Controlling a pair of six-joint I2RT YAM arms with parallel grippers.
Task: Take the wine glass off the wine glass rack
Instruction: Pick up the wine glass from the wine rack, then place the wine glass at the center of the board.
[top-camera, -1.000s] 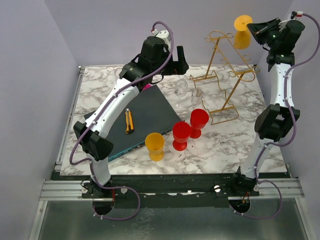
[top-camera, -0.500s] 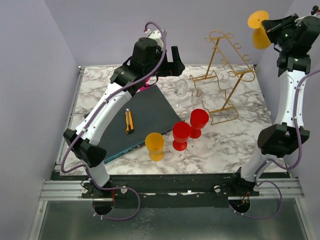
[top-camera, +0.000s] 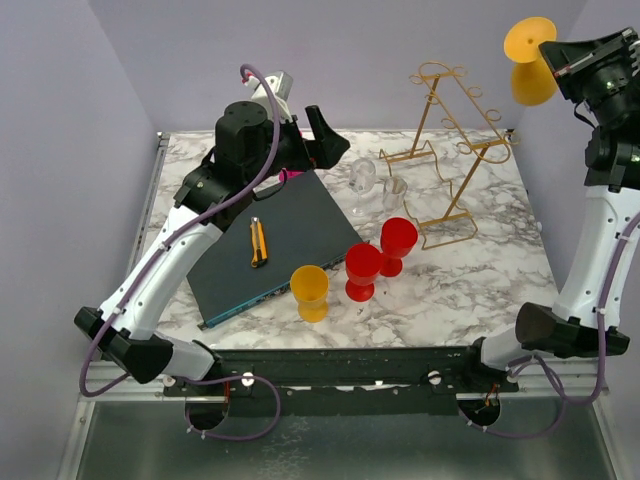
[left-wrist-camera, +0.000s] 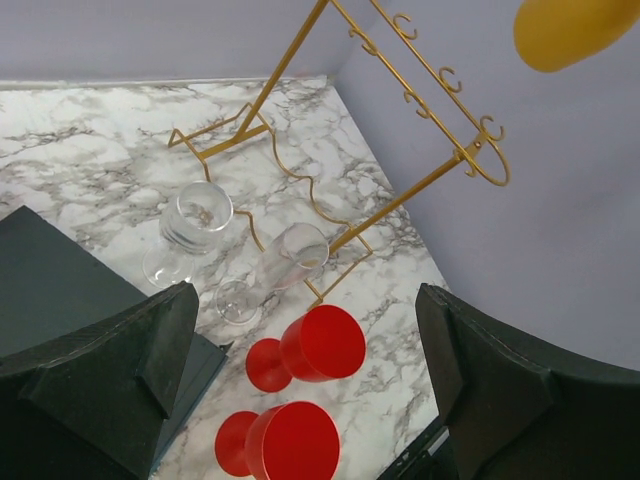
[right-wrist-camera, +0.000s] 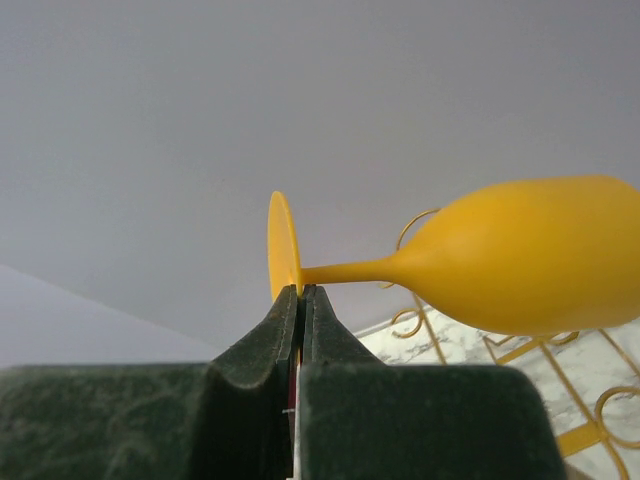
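Note:
The yellow wine glass (top-camera: 533, 82) hangs upside down in the air, high and to the right of the gold wire wine glass rack (top-camera: 470, 182). It is apart from the rack. My right gripper (top-camera: 560, 62) is shut on the rim of its round foot. In the right wrist view the jaws (right-wrist-camera: 301, 295) pinch the foot's edge, and the glass (right-wrist-camera: 530, 255) lies sideways with its bowl to the right. The left gripper (top-camera: 318, 140) hovers open over the back of the table, left of the rack. Nothing is between its fingers (left-wrist-camera: 307, 295). The rack (left-wrist-camera: 400, 200) and the yellow glass (left-wrist-camera: 565, 30) also show in the left wrist view.
Two red glasses (top-camera: 398, 240) (top-camera: 362, 268) and another yellow glass (top-camera: 310, 290) stand near the table's middle. Two clear glasses (top-camera: 362, 178) (top-camera: 394, 190) are next to the rack's left leg. A dark board (top-camera: 290, 220) with a yellow utility knife (top-camera: 258, 242) lies at the left.
The right arm has carried the yellow glass up and to the right, away from the rack. The left arm has swung left and toward the table's front, its gripper staying open.

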